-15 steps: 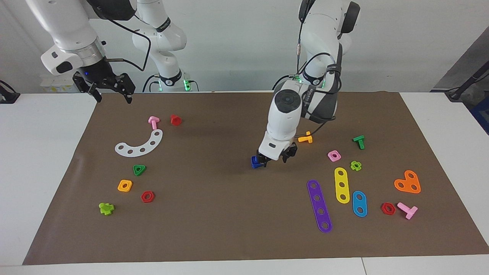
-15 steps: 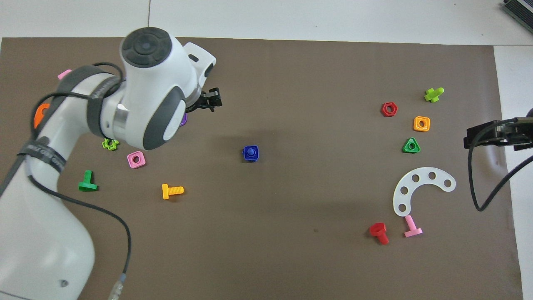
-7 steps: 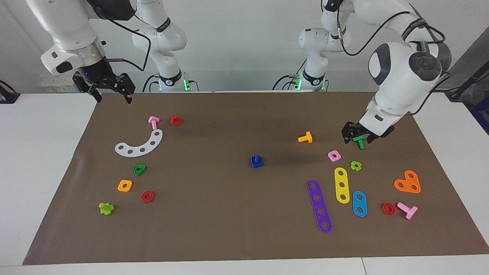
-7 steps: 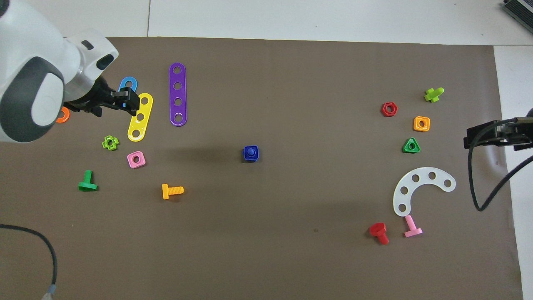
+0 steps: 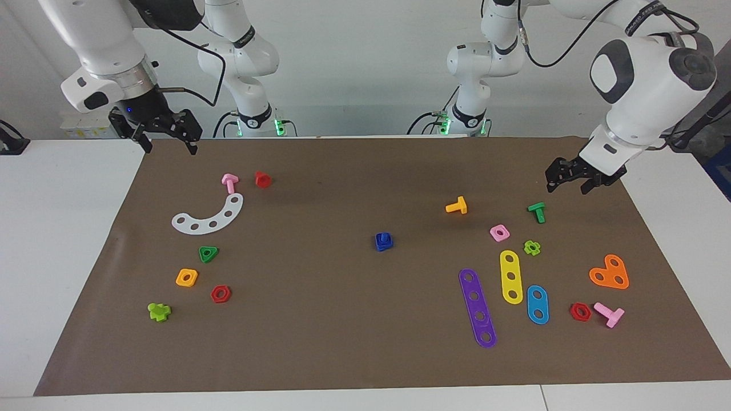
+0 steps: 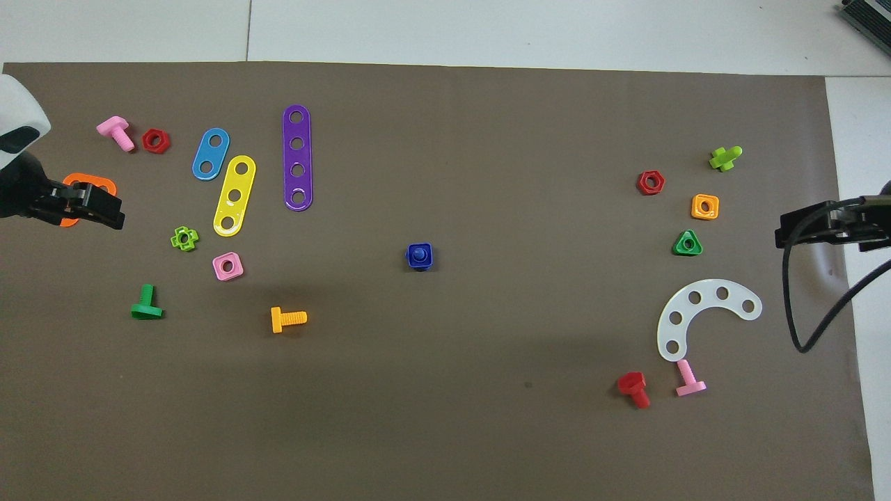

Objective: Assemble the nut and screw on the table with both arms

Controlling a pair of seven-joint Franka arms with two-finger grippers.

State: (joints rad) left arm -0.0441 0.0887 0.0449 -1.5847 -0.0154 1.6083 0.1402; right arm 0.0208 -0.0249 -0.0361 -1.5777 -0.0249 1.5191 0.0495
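- Blue nut point(image 5: 384, 242) and screw point(image 6: 418, 253) sit as one piece near the mat's middle: the screw stands in the nut's hole, shaft end poking up.
- Nothing touches the assembly; both grippers are well apart from it.
- Left gripper point(image 5: 573, 177) is up in the air over the mat edge at the left arm's end of the table, empty, fingers parted. In the overhead view it covers part of the orange heart plate point(image 6: 97, 188).
- Green screw point(image 5: 537, 211) lies on the mat just beside the spot under the left gripper, not held.
- Right gripper point(image 5: 163, 130) hangs over the mat edge at the right arm's end, fingers spread, holding nothing. That arm waits.
- Between the assembly and the left gripper: orange screw point(image 5: 457, 206) and pink nut point(image 5: 499, 232).
- Toward the right arm's end: white curved plate point(image 5: 209, 216), green triangular nut point(image 5: 208, 253), orange nut point(image 5: 187, 277).
- Table point(image 5: 63, 228) is white, brown mat point(image 5: 320, 319) covers most of it.
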